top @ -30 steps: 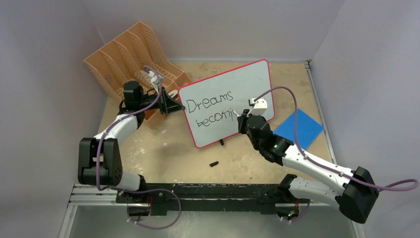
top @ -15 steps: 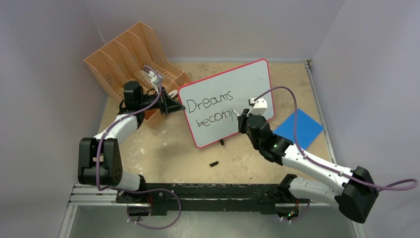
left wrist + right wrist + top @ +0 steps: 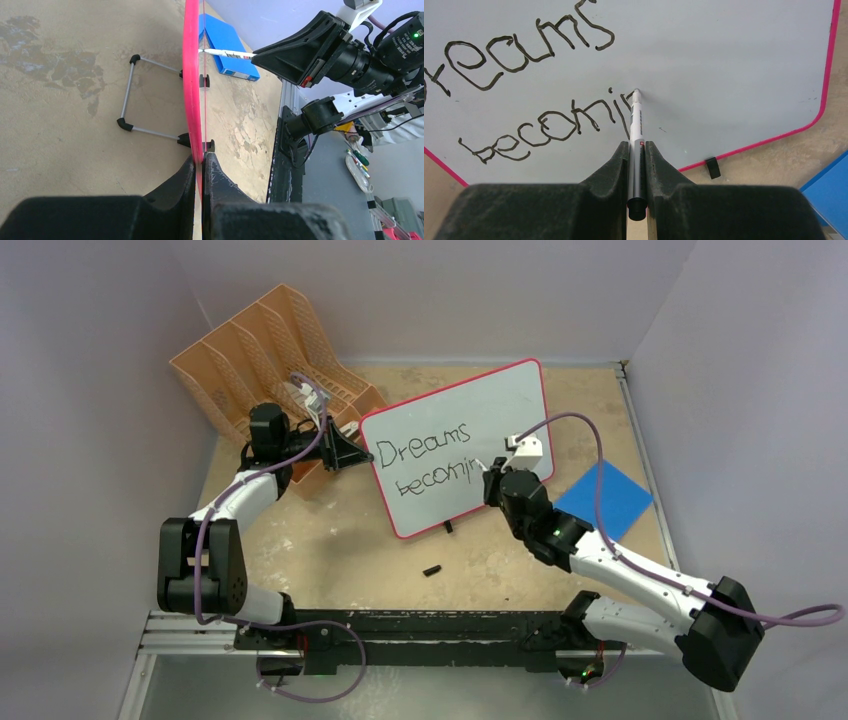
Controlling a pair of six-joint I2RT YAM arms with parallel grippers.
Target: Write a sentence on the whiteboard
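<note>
step: sentence mid-word, marker tip on board | right jaws clamp marker, left jaws pinch board edge | next: finish "becoming", light steady pressure

We look down into a booth closed in by three plain, pale lavender-grey walls: a back wall, a left wall and a right wall. They enclose a tan worktop, worn and blotched with paler patches. A thin metal strip runs along its right edge, and an aluminium rail crosses its near edge. An orange slotted file rack stands in the far left corner. The light is soft and even, casting only faint shadows. From the left wrist we glimpse a grey floor beyond the near edge, with small tools in a pale tray.
</note>
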